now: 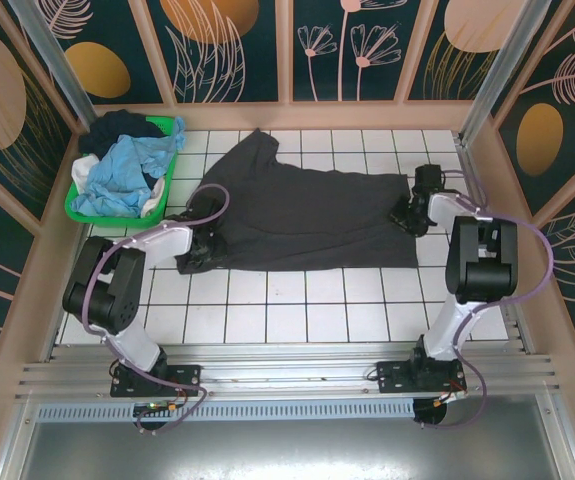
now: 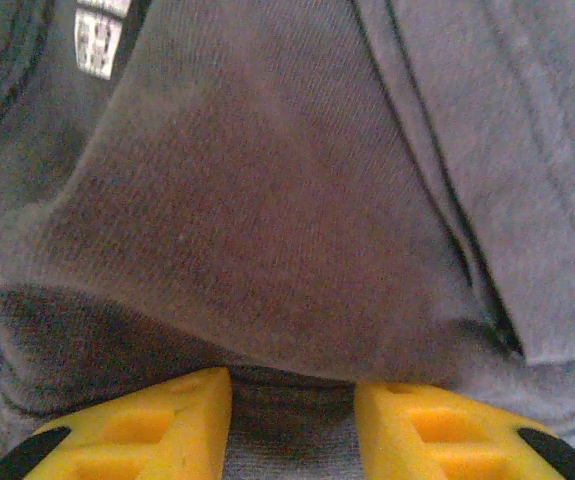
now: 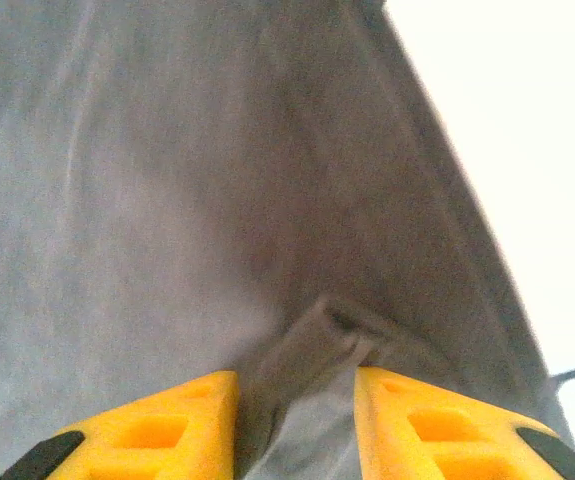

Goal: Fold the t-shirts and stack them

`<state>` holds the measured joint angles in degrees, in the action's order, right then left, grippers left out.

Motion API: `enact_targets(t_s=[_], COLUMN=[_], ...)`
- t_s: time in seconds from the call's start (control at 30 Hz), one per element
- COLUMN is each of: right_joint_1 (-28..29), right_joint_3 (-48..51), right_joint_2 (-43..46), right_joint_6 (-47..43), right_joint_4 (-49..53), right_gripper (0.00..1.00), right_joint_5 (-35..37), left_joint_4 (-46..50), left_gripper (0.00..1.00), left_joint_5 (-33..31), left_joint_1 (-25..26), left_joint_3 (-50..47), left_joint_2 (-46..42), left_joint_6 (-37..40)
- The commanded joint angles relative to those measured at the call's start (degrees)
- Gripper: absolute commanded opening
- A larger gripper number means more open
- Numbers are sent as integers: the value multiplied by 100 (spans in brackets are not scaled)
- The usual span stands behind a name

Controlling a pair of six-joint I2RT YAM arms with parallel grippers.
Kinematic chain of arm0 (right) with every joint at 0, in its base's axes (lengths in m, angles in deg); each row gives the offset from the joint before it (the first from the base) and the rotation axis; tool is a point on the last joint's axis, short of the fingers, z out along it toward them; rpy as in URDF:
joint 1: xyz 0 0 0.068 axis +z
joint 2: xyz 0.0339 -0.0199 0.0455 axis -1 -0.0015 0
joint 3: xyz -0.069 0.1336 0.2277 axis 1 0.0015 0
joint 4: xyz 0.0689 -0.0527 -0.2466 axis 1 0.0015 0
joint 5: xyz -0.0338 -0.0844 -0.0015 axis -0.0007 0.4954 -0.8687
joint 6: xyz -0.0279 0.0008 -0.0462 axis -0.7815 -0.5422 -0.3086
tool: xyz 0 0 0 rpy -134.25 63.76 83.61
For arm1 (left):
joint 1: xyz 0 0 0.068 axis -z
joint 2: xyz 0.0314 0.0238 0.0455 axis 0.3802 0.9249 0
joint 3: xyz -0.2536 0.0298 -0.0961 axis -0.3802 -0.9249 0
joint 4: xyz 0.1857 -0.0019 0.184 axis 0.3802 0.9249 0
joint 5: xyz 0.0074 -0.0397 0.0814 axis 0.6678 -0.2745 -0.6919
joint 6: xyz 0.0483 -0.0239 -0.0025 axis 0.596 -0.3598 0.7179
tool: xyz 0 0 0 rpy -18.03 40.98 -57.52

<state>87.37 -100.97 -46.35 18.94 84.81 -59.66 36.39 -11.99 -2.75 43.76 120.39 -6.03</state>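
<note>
Arms bent low; left gripper point(image 1: 195, 252) is open over the charcoal t-shirt point(image 1: 307, 215) at its left end, right gripper point(image 1: 408, 214) open at its right end. From above, the grippers' dark bodies hide their fingertips.

Looks like a robot lab test cell to me, not a home. A left arm point(image 1: 117, 285) and a right arm point(image 1: 479, 262) are bolted to an aluminium rail point(image 1: 287, 372). There's a white gridded tabletop point(image 1: 287, 305), a metal frame post point(image 1: 52, 62), and printed leaf-pattern panels point(image 1: 232, 50) boxing it in as walls.
</note>
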Motion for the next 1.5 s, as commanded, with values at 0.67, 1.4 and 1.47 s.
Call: enact_targets(t_s=[0.67,1.4,1.47], right_joint_1=[-79,-477,-587], right_joint_3=[3218,3431,3338], right_joint_2=[2720,2801,2814], right_joint_6=[664,559,445], right_joint_4=[-39,-261,-141], right_gripper=[29,16,15], right_joint_5=[232,50,32], left_joint_4=[42,-253,-281], left_gripper=[50,51,50], left_joint_5=[-325,-85,138], left_joint_1=[-502,-666,-666], left_joint_3=[-244,-583,-871], left_joint_2=[-315,-544,-799], left_joint_6=[44,-128,-186])
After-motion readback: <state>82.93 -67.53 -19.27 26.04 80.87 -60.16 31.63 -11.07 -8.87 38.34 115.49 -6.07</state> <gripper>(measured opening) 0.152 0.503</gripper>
